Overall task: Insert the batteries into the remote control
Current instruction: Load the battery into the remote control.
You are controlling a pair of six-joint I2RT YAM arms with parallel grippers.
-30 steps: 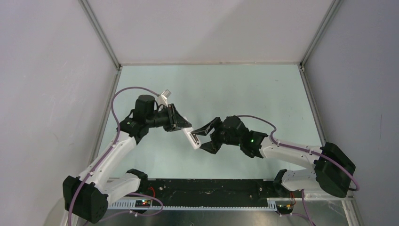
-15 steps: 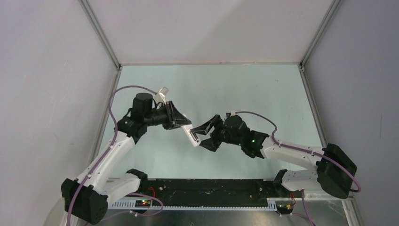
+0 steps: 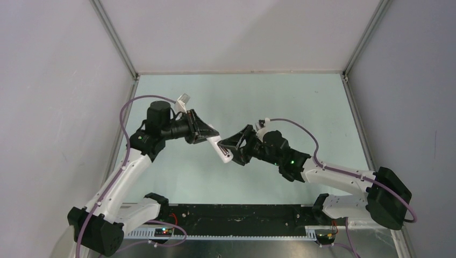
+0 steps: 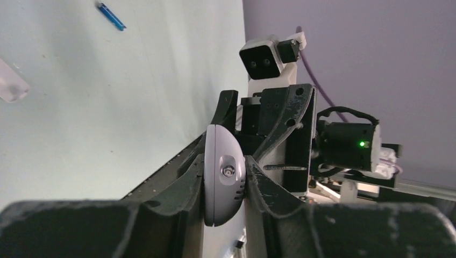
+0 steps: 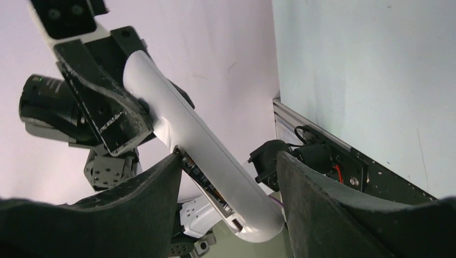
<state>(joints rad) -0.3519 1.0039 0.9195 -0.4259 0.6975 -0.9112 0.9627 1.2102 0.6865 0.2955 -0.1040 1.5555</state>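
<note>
Left claw (image 3: 211,141) clamps remote control (image 5: 204,150); right claw (image 5: 228,159) gapes open, straddling it. I see blue battery (image 4: 111,16) unloaded on counter (image 4: 134,80).

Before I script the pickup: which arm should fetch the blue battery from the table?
Likely right. The right fingers are open, empty, flanking the remote control; the left fingers clamp it aloft and cannot leave for the blue battery.
</note>
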